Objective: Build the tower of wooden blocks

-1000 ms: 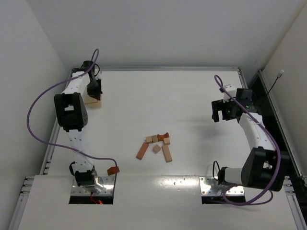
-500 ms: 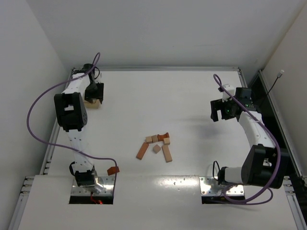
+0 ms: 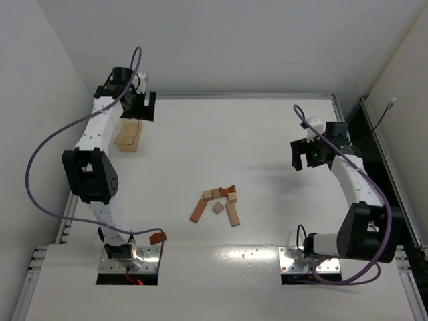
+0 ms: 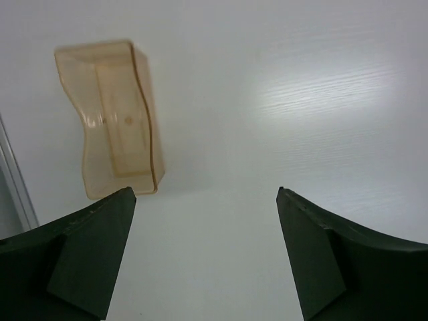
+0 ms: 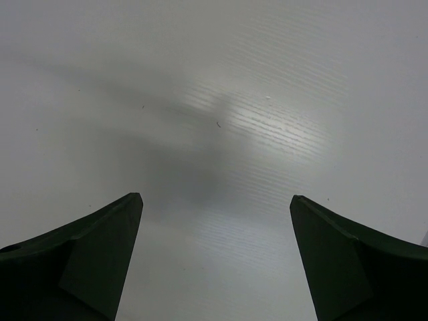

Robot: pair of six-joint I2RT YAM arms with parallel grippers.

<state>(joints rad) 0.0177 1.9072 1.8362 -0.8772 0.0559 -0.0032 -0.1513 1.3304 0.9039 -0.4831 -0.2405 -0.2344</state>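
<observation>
Several small wooden blocks (image 3: 218, 202), pale tan and reddish-brown, lie loose in a cluster at the middle of the table; nothing is stacked. Among them are a reddish-brown bar (image 3: 198, 210) and a tan bar (image 3: 232, 214). My left gripper (image 3: 137, 110) hovers open at the far left, just behind a larger pale wooden tray-like piece (image 3: 127, 136). In the left wrist view the left gripper (image 4: 206, 194) holds nothing, and the pale piece (image 4: 114, 120) lies ahead to the left. My right gripper (image 3: 299, 156) hangs open over bare table at the right; the right wrist view shows this gripper (image 5: 215, 197) empty.
A small reddish-brown piece (image 3: 158, 237) lies near the left arm's base. The table's metal rail (image 3: 234, 95) runs along the far edge, with walls close on the left and back. Purple cables loop from both arms.
My left gripper opened, let go of the pale tray-like piece and rose back toward the far edge. The piece stays on the table. The right gripper drifted slightly left.
</observation>
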